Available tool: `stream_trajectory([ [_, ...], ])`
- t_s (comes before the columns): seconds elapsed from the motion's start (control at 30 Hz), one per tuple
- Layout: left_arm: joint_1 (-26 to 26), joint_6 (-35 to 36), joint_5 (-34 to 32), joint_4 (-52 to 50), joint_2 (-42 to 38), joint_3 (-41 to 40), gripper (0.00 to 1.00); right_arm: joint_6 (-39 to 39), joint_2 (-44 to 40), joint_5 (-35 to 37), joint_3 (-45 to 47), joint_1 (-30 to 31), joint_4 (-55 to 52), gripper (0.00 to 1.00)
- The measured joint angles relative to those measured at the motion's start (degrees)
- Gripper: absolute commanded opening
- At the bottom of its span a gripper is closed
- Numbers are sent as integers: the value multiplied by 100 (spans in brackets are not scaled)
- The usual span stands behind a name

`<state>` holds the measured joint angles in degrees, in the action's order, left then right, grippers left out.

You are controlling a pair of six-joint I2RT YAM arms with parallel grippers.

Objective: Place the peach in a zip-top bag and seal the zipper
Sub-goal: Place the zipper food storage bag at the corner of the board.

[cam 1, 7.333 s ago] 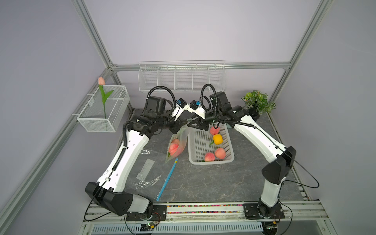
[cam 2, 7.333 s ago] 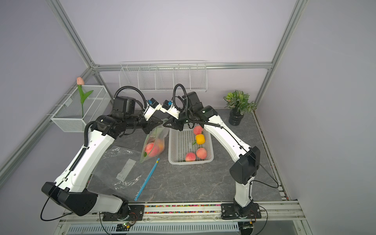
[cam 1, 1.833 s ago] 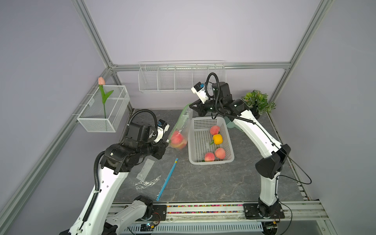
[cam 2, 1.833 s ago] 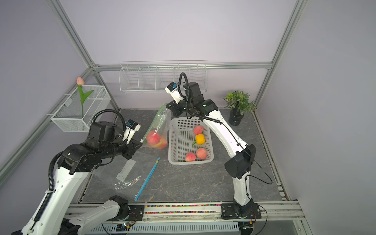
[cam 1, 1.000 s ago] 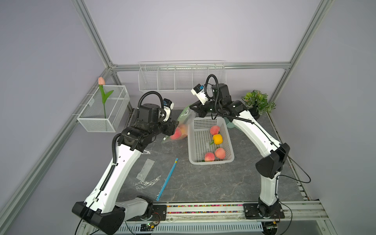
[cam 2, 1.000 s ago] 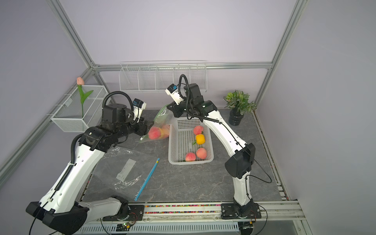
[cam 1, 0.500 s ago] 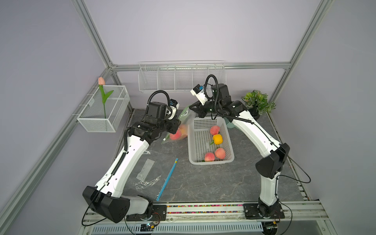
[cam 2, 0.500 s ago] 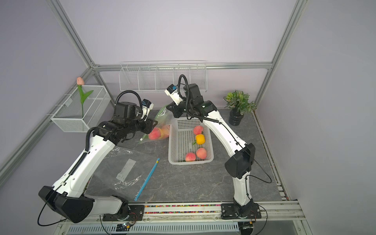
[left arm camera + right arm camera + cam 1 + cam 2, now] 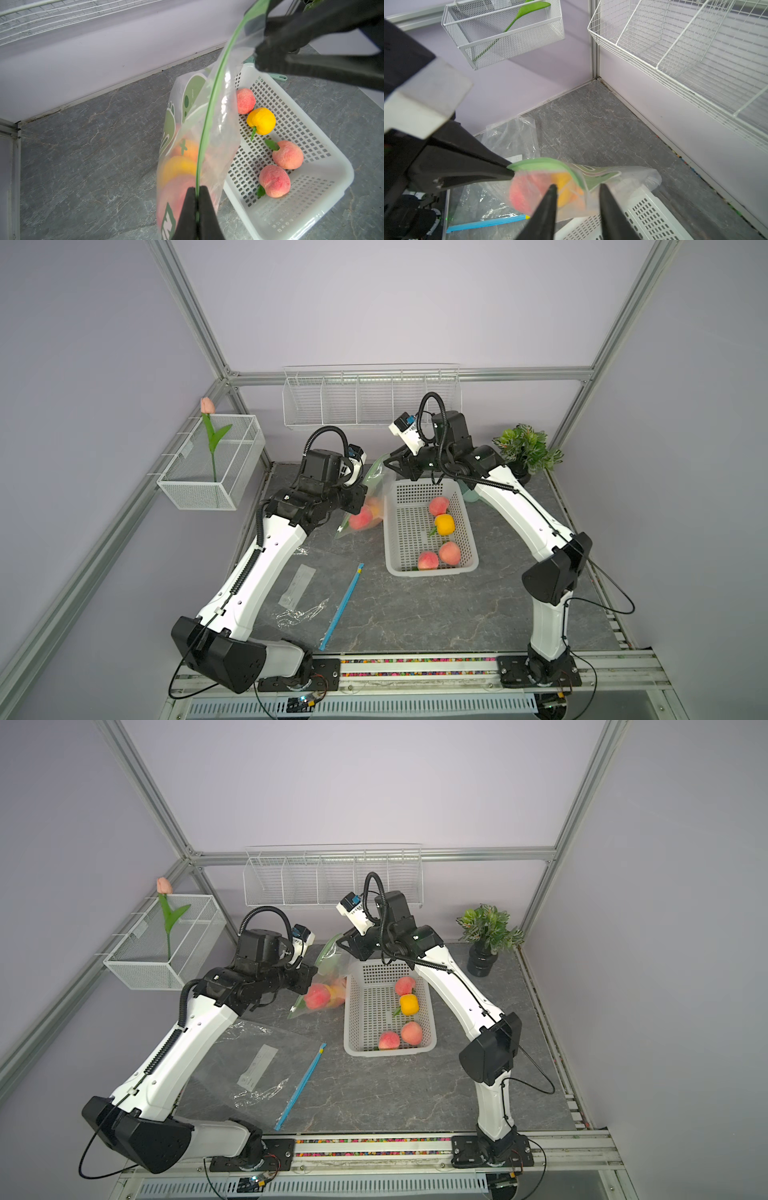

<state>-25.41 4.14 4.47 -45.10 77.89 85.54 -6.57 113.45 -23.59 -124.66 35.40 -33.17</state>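
As left tool clamped bag, right released

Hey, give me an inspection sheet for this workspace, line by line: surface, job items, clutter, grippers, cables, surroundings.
Surface: grey stone-look tabletop, no spills seen.
Job's things: zip-top bag held up beside the basket, peach and two other fruits inside; whether the green zipper is fully sealed cannot be told.
Clutter: white basket with three peaches and a yellow fruit; spare clear bag lying flat, blue strip along its edge.
Grippers: left gripper shut on the zipper edge; right gripper open at the bag's other end.
Cables: black cables looped at both wrists, loose near the right base.
Surroundings: wire rack, wire basket with tulip, potted plant.
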Motion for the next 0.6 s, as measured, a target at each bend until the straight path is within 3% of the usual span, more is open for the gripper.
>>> stream_trajectory([
  [0.27,17,-295,-1163,146,-592,-417,0,-197,-688,435,1032,0,343,84],
  [0.6,332,-667,-2896,195,-780,-616,0,-267,-2028,1202,2671,-11,1292,86],
])
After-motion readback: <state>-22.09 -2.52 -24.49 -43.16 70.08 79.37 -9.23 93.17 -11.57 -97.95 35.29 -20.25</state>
